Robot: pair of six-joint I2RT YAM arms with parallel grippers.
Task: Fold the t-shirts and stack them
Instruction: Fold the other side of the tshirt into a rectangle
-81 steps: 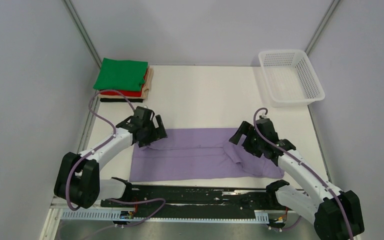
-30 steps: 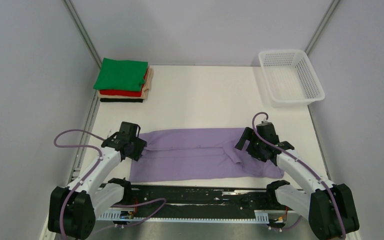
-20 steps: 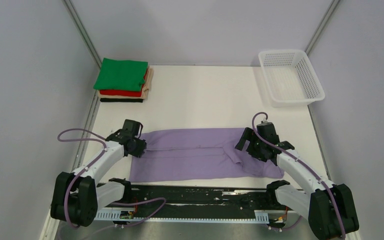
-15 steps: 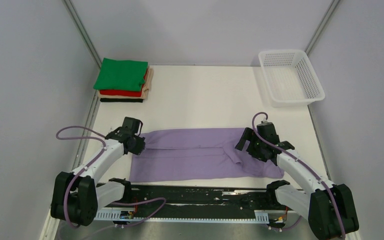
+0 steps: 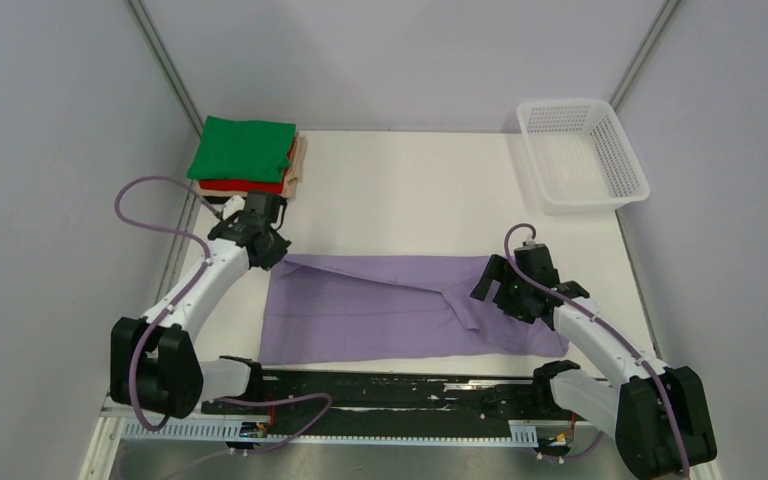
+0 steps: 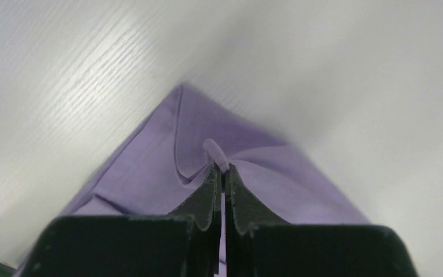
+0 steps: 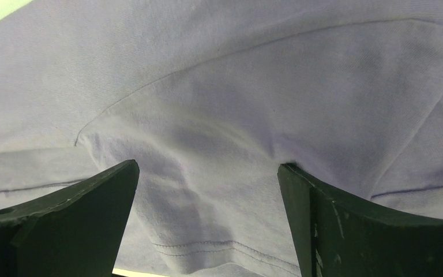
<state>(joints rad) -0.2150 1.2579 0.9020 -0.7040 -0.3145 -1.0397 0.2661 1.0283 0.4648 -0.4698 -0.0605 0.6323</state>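
Observation:
A lavender-purple t-shirt point(image 5: 380, 305) lies spread across the near half of the table. My left gripper point(image 5: 272, 252) is shut on the shirt's far left corner, a pinch of purple cloth point(image 6: 216, 153) showing at its fingertips point(image 6: 210, 176), lifted above the white table. My right gripper point(image 5: 505, 285) stands open over the shirt's right end, fingers point(image 7: 75, 202) wide apart with cloth point(image 7: 219, 144) below and nothing gripped. A pile of folded t-shirts, green point(image 5: 242, 148) on top of red point(image 5: 240, 185) and tan point(image 5: 299, 160), sits at the far left.
A white mesh basket point(image 5: 582, 155) stands at the far right corner. Grey walls close in on both sides, with metal posts in the back corners. A black rail point(image 5: 390, 390) runs along the near table edge between the arm bases.
My left gripper shut on the shirt's left edge, then moved away from the near edge towards the folded pile, pulling that corner with it. The right arm has moved a little sideways and down.

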